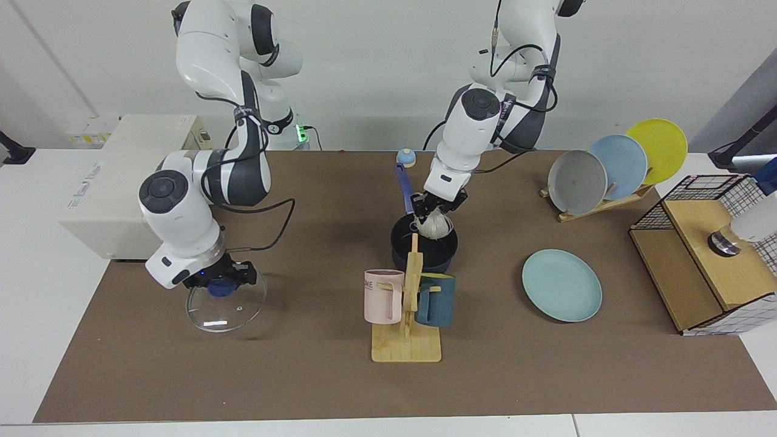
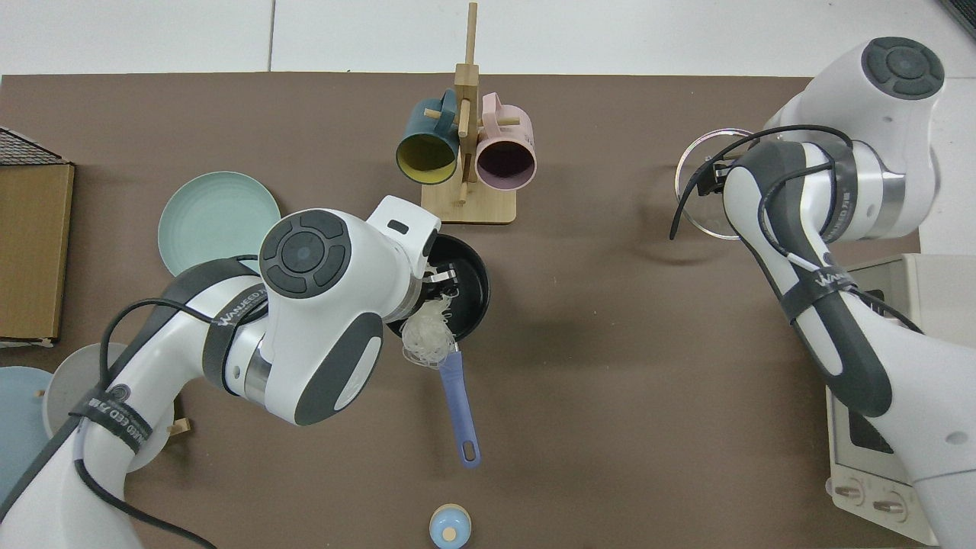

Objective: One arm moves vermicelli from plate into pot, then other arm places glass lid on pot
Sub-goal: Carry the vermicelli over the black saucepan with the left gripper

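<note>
My left gripper (image 1: 434, 206) is shut on the whitish vermicelli (image 1: 434, 226), which hangs over the far side of the dark navy pot (image 1: 402, 244), near its blue-purple handle (image 1: 403, 188). From above, the vermicelli (image 2: 427, 339) dangles at the pot's (image 2: 471, 278) rim by the handle (image 2: 457, 404), below the left gripper (image 2: 442, 278). The light teal plate (image 1: 561, 285) lies bare to the side; it is also in the top view (image 2: 217, 221). My right gripper (image 1: 221, 282) is shut on the blue knob of the glass lid (image 1: 226, 308), held slightly above the mat. In the top view the arm mostly hides the lid (image 2: 695, 183).
A wooden mug stand (image 1: 407, 346) with a pink mug (image 1: 382, 296) and a dark blue mug (image 1: 436, 300) stands just in front of the pot. A plate rack (image 1: 607, 164), a wooden box with a wire basket (image 1: 710, 261), a beige oven (image 1: 121, 182) and a small blue knob-like object (image 1: 405, 158) line the edges.
</note>
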### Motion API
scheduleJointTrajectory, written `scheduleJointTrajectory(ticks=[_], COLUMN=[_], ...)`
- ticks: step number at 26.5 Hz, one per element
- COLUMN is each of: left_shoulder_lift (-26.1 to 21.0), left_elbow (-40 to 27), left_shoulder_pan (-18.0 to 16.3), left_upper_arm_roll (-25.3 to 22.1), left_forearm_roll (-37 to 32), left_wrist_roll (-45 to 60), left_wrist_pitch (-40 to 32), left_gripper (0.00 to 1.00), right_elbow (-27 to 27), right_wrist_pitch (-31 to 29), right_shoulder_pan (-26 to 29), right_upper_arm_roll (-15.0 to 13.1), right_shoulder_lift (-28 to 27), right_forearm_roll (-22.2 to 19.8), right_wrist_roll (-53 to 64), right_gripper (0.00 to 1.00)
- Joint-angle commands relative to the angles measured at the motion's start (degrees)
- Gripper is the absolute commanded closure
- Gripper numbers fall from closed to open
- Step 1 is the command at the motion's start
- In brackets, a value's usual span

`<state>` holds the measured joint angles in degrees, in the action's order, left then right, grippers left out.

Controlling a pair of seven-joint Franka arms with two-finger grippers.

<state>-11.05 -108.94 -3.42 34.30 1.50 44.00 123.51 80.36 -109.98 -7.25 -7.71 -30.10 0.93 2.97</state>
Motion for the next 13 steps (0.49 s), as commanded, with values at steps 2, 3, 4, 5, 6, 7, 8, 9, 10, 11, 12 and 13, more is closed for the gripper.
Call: scheduleJointTrajectory(ticks=[2, 3, 4, 5, 6, 7, 8, 9, 10, 11, 12, 13], left_shoulder_lift=[-2.4, -3.0, -3.2, -3.4, -3.5, -4.3, -5.0, -5.6, -5.9, -5.9, -6.1, -6.6], left_elbow=[-0.9, -0.9, -0.9, -0.8, -0.8, -0.8, -0.8, -0.8, -0.8, -0.9, -0.9, -0.9], left_shoulder_pan=[0.5, 0.8, 0.8, 0.6, 0.3, 0.3, 0.3, 0.5, 0.9, 1.0, 1.0, 0.8], left_upper_arm_roll=[0.9, 0.9, 0.8, 0.8, 0.7, 0.6, 0.5, 0.6, 0.5, 0.6, 0.5, 0.6], left_forearm_roll=[0.7, 0.4, 0.4, 0.3, 0.3, 0.1, -0.4, -1.1, -2.0, -2.8, -3.2, -3.3], left_wrist_roll=[-0.7, -0.5, -0.7, -0.9, -1.1, -1.1, -1.0, -0.3, 0.0, 0.7, 1.4, 1.5], left_wrist_pitch=[3.8, 4.4, 4.5, 4.6, 4.9, 5.2, 5.7, 6.3, 6.7, 6.7, 6.9, 7.1], left_gripper=[1.00, 1.00, 1.00, 1.00, 1.00, 1.00, 1.00, 1.00, 1.00, 1.00, 1.00, 1.00], right_elbow=[1.7, 2.1, 2.8, 3.6, 5.0, 6.5, 7.9, 9.1, 10.2, 11.1, 11.9, 12.9], right_wrist_pitch=[5.7, 6.5, 7.2, 7.6, 7.6, 7.6, 7.5, 7.2, 7.1, 7.1, 7.0, 6.9], right_shoulder_pan=[-0.4, -0.4, -0.7, -1.0, -1.1, -1.1, -1.1, -1.1, -1.1, -1.1, -1.1, -1.1], right_upper_arm_roll=[0.3, 0.4, 0.4, 0.3, 0.3, 0.3, 0.4, 0.4, 0.4, 0.4, 0.4, 0.4], right_shoulder_lift=[6.4, 7.5, 8.3, 9.3, 10.5, 11.7, 12.9, 13.9, 14.8, 15.5, 16.2, 17.1], right_forearm_roll=[0.7, 0.7, 0.7, 0.7, 0.6, 0.6, 0.6, 0.6, 0.6, 0.6, 0.6, 0.6], right_wrist_roll=[0.9, 0.9, 0.8, 0.7, 0.5, 0.4, 0.4, 0.5, 0.5, 0.5, 0.5, 0.4], right_gripper=[1.00, 1.00, 1.00, 1.00, 1.00, 1.00, 1.00, 1.00, 1.00, 1.00, 1.00, 1.00])
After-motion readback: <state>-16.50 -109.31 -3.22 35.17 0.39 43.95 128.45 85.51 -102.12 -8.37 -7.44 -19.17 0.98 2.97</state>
